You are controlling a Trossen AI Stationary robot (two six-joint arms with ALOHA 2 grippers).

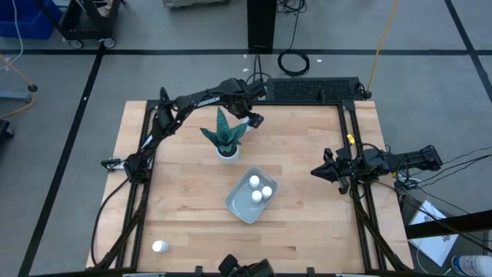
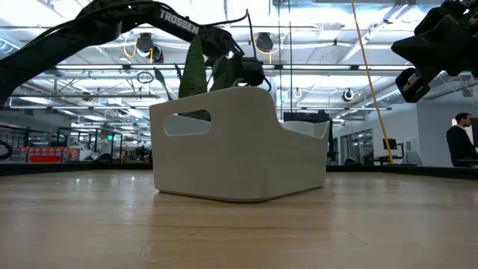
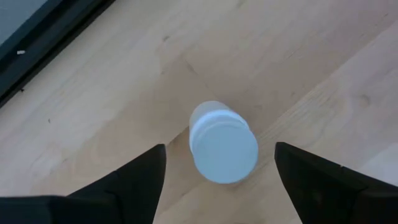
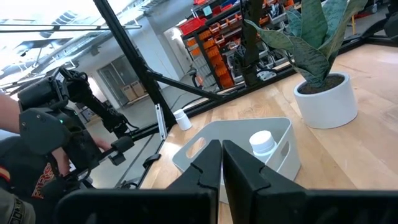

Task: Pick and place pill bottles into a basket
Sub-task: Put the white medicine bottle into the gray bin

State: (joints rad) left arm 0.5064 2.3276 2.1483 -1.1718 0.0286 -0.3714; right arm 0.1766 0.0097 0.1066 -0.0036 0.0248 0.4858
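A round white capped bottle (image 3: 222,144) on grained wood is straddled by the spread left gripper (image 3: 221,171); the right gripper (image 4: 222,163) is closed.

Grey floor (image 1: 61,115); bright ceiling lights (image 2: 314,15); shelving (image 4: 214,56)

The surface (image 1: 307,154) is pale planked wood with a smooth satin sheen, the basket (image 1: 238,205) matt opaque plastic, the pill bottles (image 1: 254,181) smooth white plastic (caps faintly glossy), and the plant pot (image 1: 227,153) looks like smooth white glazed ceramic.
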